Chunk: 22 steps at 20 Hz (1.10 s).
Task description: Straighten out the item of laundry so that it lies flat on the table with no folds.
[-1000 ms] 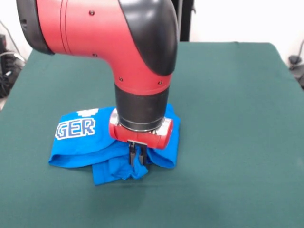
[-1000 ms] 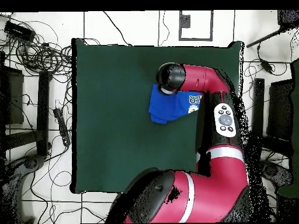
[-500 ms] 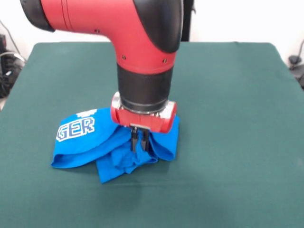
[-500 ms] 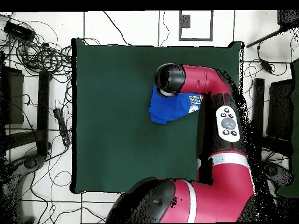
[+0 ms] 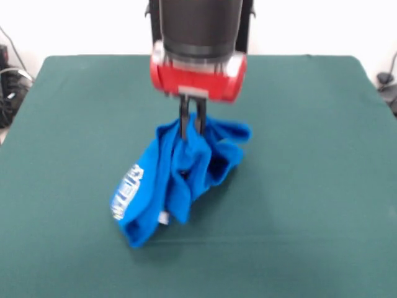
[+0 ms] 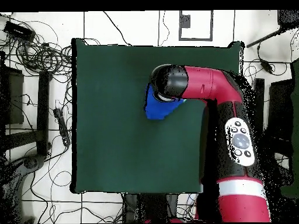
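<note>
The bright blue T-shirt (image 5: pixel 180 177) hangs bunched from my gripper (image 5: pixel 191 131), which is shut on its top edge. Most of the shirt is off the table; its lowest fold (image 5: pixel 139 233) seems to touch the dark green table (image 5: pixel 310 186), near the front centre. White lettering (image 5: pixel 126 191) shows on the left hanging side. In the overhead view only a blue patch of the shirt (image 6: pixel 155 107) shows beside the arm's black wrist (image 6: pixel 167 80), which hides the gripper.
The red arm (image 6: pixel 233 128) reaches over the table's right side in the overhead view. Cables and stands (image 6: pixel 35 52) lie on the floor around the table. Green cloth (image 5: pixel 74 112) lies open on all sides of the shirt.
The gripper has risen with the shirt pinched in it. The shirt has mostly left the table, hangs in a bunch and has shifted toward the table's middle. The lettering now hangs turned sideways.
</note>
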Each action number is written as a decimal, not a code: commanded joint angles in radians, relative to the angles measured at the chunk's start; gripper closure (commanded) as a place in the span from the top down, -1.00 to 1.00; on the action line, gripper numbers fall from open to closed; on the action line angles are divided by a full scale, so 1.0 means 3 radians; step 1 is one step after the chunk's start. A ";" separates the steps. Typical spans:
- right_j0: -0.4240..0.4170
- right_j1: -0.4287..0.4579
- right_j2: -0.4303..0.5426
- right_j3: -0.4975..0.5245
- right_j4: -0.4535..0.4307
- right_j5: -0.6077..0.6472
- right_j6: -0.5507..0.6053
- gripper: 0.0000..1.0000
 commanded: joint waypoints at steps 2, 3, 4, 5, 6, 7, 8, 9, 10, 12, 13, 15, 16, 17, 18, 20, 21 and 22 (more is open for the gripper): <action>-0.0038 -0.0777 0.0265 0.0426 0.0308 0.0933 -0.0407 -1.00; -0.0037 -0.0806 0.0272 0.0405 0.0328 0.1027 -0.0421 -1.00; -0.0051 -0.0822 0.0303 0.0410 0.0364 0.1062 -0.0437 -1.00; -0.0065 -0.0837 0.0333 0.0414 0.0400 0.1096 -0.0453 -1.00; -0.0071 -0.0856 0.0354 0.0427 0.0425 0.1092 -0.0465 -1.00; -0.0062 -0.0871 0.0349 0.0429 0.0433 0.1098 -0.0461 -1.00; -0.0069 -0.0871 0.0369 0.0425 0.0438 0.1065 -0.0491 -1.00; -0.0076 -0.0871 0.0388 0.0421 0.0443 0.1031 -0.0520 -1.00; -0.0080 -0.0856 0.0406 0.0391 0.0445 0.1018 -0.0539 -1.00; -0.0110 -0.0854 0.0455 0.0426 0.0502 0.0931 -0.0555 -1.00; -0.0120 -0.0878 0.0462 0.0488 0.0527 0.0841 -0.0535 -1.00; -0.0190 -0.0885 0.0503 0.0692 0.0604 0.0545 -0.0504 -1.00; -0.0249 -0.0785 0.0562 0.0682 0.0607 0.0530 -0.0607 -1.00; -0.0273 -0.0642 0.0621 0.0513 0.0526 0.0609 -0.0787 -1.00; -0.0257 -0.0587 0.0636 0.0348 0.0382 0.0566 -0.0927 -1.00; -0.0160 -0.0810 0.0477 0.0450 0.0171 0.0008 -0.0612 -1.00; -0.0125 -0.0971 0.0383 0.0680 0.0157 -0.0347 -0.0316 -1.00; -0.0150 -0.1079 0.0375 0.0933 0.0212 -0.0713 -0.0078 -1.00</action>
